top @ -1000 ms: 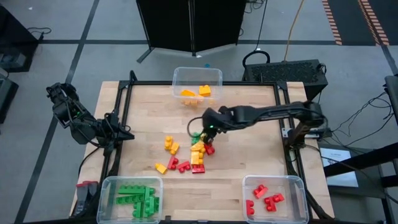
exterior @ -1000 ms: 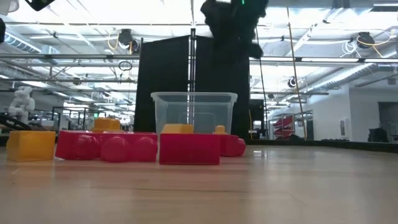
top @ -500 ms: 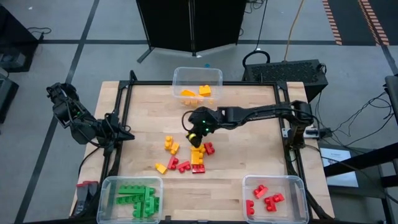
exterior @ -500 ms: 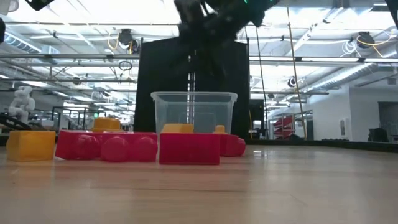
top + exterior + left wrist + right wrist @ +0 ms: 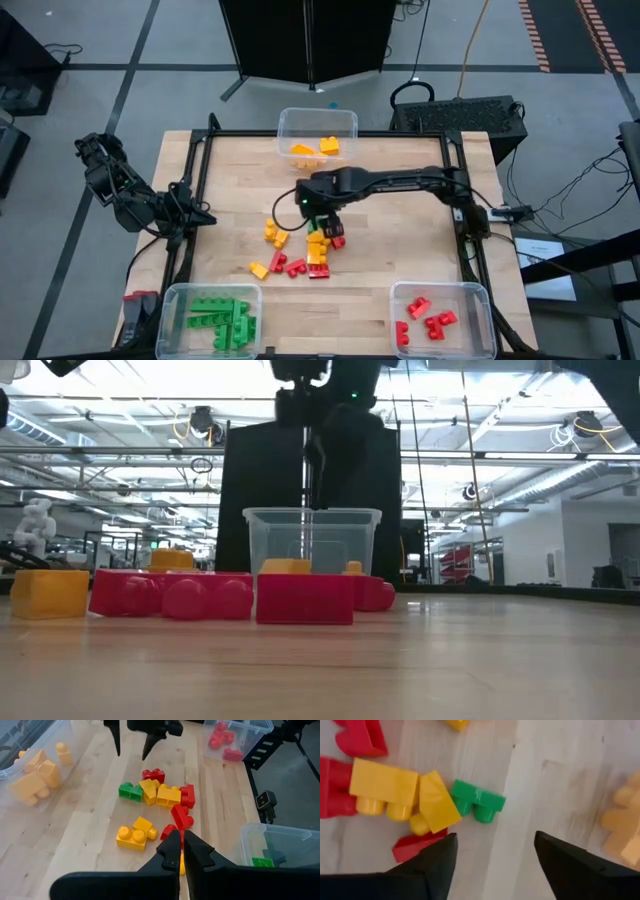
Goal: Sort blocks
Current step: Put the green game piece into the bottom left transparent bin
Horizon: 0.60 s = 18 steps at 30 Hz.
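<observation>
Lying mid-worktop [image 5: 400, 250], a green block [image 5: 479, 801] touches a yellow block [image 5: 436, 802] in the loose pile. Above it hangs the right hand [image 5: 492, 865], fingers spread and empty. The left hand [image 5: 179, 851] waits clenched at the worktop's left edge.

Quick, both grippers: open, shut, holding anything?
Left gripper: shut, empty, parked at the table's left edge.
Right gripper: open, empty, above the green block.
</observation>
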{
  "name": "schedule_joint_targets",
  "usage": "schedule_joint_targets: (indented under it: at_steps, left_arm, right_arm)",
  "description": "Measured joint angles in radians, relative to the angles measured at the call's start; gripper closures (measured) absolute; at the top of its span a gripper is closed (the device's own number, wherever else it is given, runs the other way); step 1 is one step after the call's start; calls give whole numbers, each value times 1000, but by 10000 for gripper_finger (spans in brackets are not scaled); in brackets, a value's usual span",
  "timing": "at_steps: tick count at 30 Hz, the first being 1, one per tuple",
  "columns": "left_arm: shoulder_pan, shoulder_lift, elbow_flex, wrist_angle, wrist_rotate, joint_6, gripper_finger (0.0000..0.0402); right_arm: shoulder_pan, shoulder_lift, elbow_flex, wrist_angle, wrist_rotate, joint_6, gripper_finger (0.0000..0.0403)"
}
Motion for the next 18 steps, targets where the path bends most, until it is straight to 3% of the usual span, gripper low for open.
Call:
schedule_joint_targets:
  at_steps: [5,18]
  left_arm:
    - [0,0,0,0,-1,-6,398]
    - [0,1,0,0,-5,-10,398]
  right_arm:
    - [5,88,79,-23,16,-211,116]
    - [5,187,89,-8,54,-704,123]
